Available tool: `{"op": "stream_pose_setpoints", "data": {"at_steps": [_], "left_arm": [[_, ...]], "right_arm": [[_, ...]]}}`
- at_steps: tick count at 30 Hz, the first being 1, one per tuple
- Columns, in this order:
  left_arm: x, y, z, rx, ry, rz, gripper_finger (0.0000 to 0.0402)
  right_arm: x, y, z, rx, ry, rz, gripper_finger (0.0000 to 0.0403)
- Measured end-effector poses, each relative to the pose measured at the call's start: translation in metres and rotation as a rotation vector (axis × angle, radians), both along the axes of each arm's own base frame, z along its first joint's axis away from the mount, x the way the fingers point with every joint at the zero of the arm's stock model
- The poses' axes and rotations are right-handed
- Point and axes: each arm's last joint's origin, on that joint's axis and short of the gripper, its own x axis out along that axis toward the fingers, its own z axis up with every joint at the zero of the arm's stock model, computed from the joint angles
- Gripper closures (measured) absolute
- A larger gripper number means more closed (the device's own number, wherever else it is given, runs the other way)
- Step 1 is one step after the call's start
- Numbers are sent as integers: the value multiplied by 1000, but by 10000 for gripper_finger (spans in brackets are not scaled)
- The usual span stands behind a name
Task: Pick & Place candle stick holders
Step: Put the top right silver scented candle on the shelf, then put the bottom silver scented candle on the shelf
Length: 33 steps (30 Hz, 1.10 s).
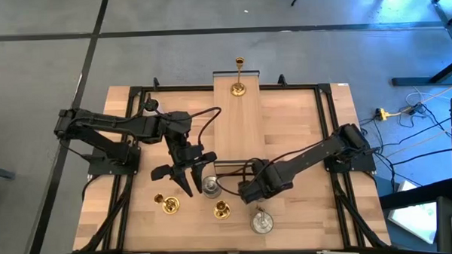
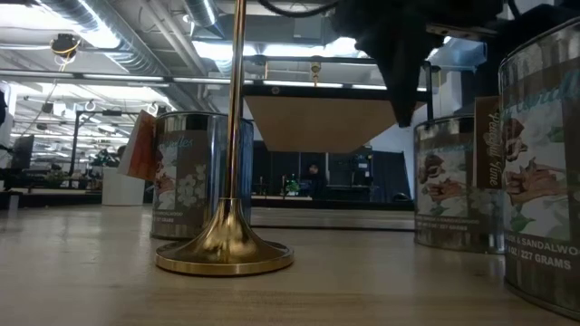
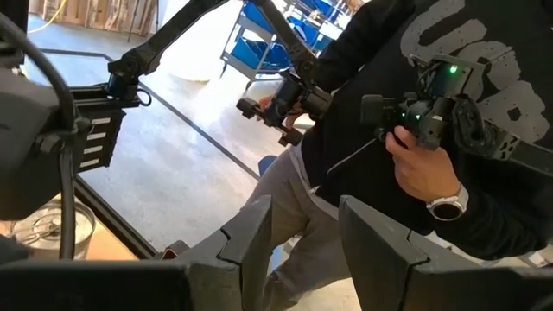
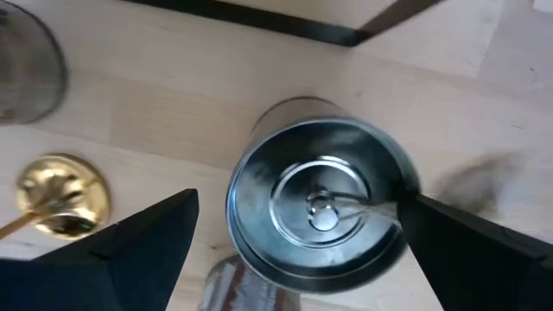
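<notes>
My right gripper points straight down, open wide. Its fingers stand on either side of a squat silver candle stick holder on the table. In the high view the gripper hides this holder. My left gripper hovers level above the table, open, nothing between its fingers. A second silver holder stands just beside it, and a third is near the front edge. Two brass holders stand on their round bases at the near left. Another brass holder stands on the raised board.
A raised wooden board on a black frame runs from the table's middle to its far edge. Black rails border the table. A person holding control handles stands beyond the table's near edge. Cables lie on the floor to the right.
</notes>
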Motion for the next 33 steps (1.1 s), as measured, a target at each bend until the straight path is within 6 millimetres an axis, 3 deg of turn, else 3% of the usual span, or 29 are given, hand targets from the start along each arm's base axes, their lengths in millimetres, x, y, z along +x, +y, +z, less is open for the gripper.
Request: {"op": "stream_pose_setpoints", "data": {"at_steps": [8, 19, 27, 33], "left_arm": [[0, -2, 0, 2, 1, 5, 271], [0, -1, 0, 4, 1, 13, 271], [0, -2, 0, -17, 42, 9, 271], [0, -1, 0, -29, 65, 13, 271]], "right_arm": [[-3, 3, -2, 22, 24, -3, 3], [10, 5, 24, 54, -82, 12, 3], [24, 8, 29, 112, -225, 3, 3], [33, 8, 32, 3, -363, 0, 3]]}}
